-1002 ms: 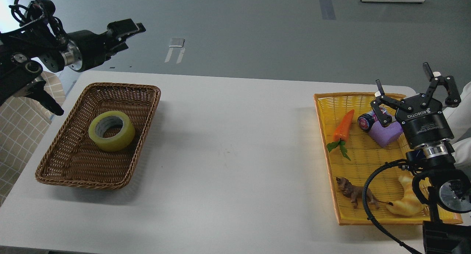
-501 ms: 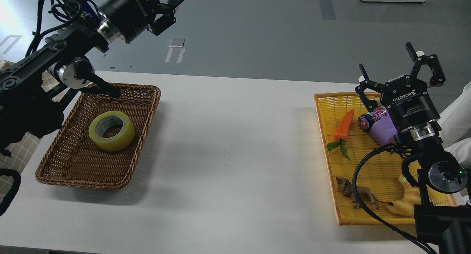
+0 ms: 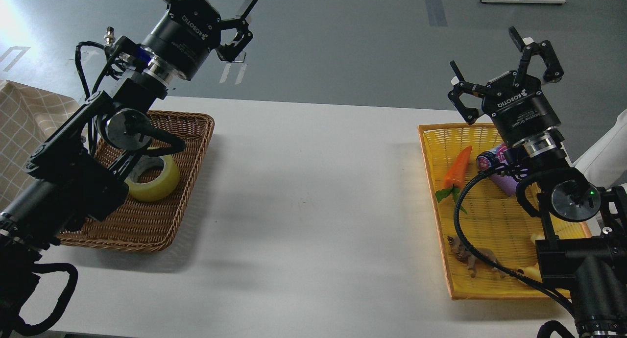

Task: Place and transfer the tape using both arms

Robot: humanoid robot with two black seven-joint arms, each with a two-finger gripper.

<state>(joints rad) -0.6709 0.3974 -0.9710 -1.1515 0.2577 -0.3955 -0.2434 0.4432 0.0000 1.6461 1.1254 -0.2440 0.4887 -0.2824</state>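
Note:
The yellow tape roll (image 3: 159,180) lies flat in the brown wicker basket (image 3: 193,147) on the left of the white table (image 3: 313,196). My left arm crosses above the basket and hides the roll's left part. My left gripper (image 3: 208,2) is raised high beyond the table's far edge, well above and behind the tape, with its fingers spread open and empty. My right gripper (image 3: 499,59) is raised above the far end of the yellow tray (image 3: 433,191) on the right, fingers spread open and empty.
The yellow tray holds an orange toy carrot (image 3: 458,169), a small can (image 3: 490,159), a purple block (image 3: 504,183) and a brown toy lion (image 3: 470,257), partly hidden by my right arm and its cable. A checkered cloth (image 3: 24,122) is at the far left.
My left arm has swung right and up over the basket, now covering part of the tape. My right gripper has risen and moved left. The tape has not moved.

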